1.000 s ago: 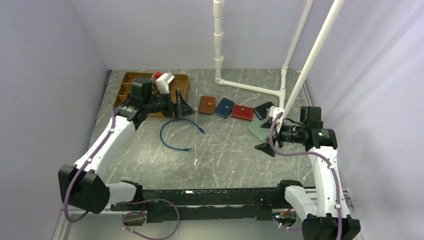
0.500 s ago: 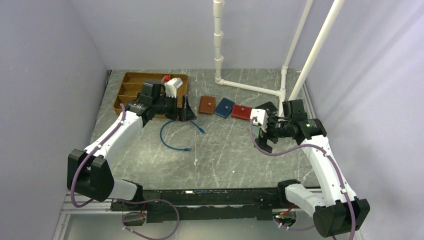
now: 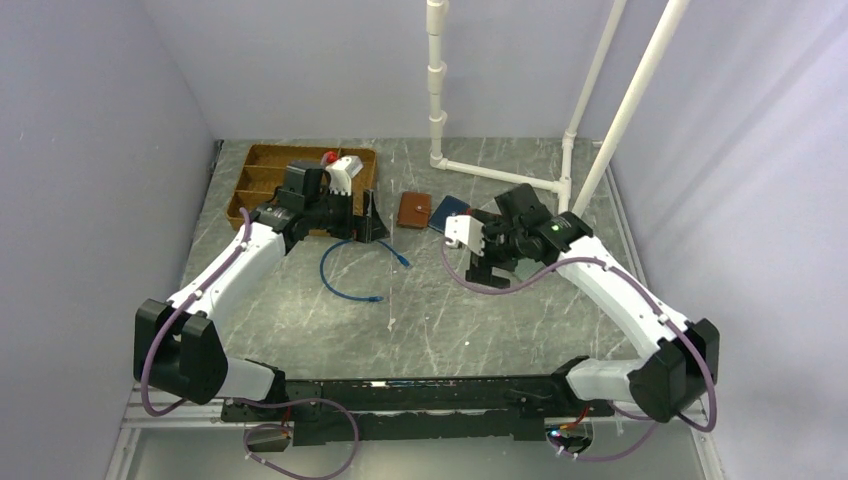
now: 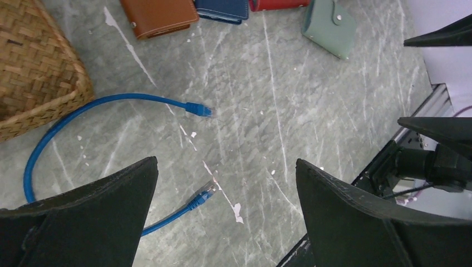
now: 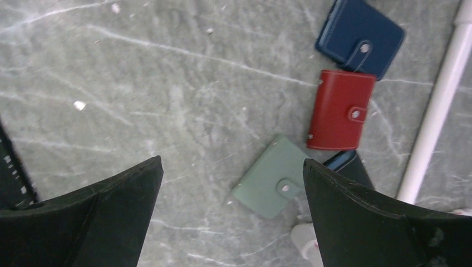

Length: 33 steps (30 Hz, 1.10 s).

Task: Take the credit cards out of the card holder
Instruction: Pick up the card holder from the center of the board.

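Note:
The card holder (image 5: pixel 360 38) is a navy wallet lying shut with its snap tab fastened; it also shows as the card holder (image 3: pixel 448 207) and the card holder (image 4: pixel 222 8), between a brown wallet (image 3: pixel 414 210) and a red wallet (image 5: pixel 340 109). No credit cards show; they are hidden or out of view. My right gripper (image 5: pixel 232 161) hangs open above the table by a green wallet (image 5: pixel 276 177), short of the card holder, holding nothing. My left gripper (image 4: pixel 225 161) is open and empty over a blue cable (image 4: pixel 111 105), left of the wallets.
A dark wallet (image 5: pixel 348 162) with a blue edge lies partly hidden under the red one. A white pipe frame (image 5: pixel 439 100) stands just beyond the wallets. A wicker tray (image 3: pixel 262 170) sits at the back left, beside the left arm.
The right arm has swung from the right side leftward and forward, now over the row of wallets. The left arm shifted slightly toward the wallets, then held still. Both grippers stayed open.

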{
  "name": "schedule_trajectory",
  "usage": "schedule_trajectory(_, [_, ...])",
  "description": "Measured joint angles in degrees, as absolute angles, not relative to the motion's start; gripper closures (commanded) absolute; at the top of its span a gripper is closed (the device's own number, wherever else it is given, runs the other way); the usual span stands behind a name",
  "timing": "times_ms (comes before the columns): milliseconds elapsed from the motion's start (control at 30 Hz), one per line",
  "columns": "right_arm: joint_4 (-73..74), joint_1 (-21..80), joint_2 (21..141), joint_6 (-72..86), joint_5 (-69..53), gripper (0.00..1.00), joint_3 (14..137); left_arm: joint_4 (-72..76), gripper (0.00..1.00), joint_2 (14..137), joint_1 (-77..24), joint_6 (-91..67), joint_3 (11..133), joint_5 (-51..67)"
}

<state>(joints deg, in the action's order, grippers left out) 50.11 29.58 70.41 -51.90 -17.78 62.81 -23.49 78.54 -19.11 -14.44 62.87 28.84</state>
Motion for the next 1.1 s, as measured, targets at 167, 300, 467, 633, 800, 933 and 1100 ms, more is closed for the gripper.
schedule_trajectory(167, [46.8, 30.2, 77.5, -48.9, -16.4, 0.0, 68.6, -24.3, 0.01, 78.5, -19.1, -14.5, 62.9, 25.9])
schedule_trajectory(300, [43.4, 30.2, 84.0, -45.1, -16.0, 0.0, 72.8, -24.9, 0.01, 78.4, -19.1, -14.5, 62.9, 24.1])
schedule_trajectory(467, [40.1, 30.2, 91.4, -38.2, -15.5, 0.01, 77.1, -24.9, 0.01, 78.0, -19.1, -14.6, 62.9, 23.0])
schedule_trajectory(633, [35.0, 30.1, 101.1, -26.0, -14.9, 0.05, 81.6, -25.2, 0.01, 77.4, -19.1, -14.7, 62.9, 21.3])
schedule_trajectory(800, [34.2, 28.4, 111.4, -15.9, -14.2, 0.09, 90.0, -25.1, 0.01, 76.6, -19.1, -14.7, 62.9, 20.0])
schedule_trajectory(933, [34.3, 25.9, 114.3, -14.4, -14.2, 0.08, 92.6, -25.2, 0.01, 76.6, -19.1, -14.7, 62.9, 19.6])
schedule_trajectory(1100, [36.0, 24.3, 114.9, -15.9, -14.2, 0.06, 93.6, -25.2, 0.01, 76.6, -19.1, -14.7, 62.9, 19.6])
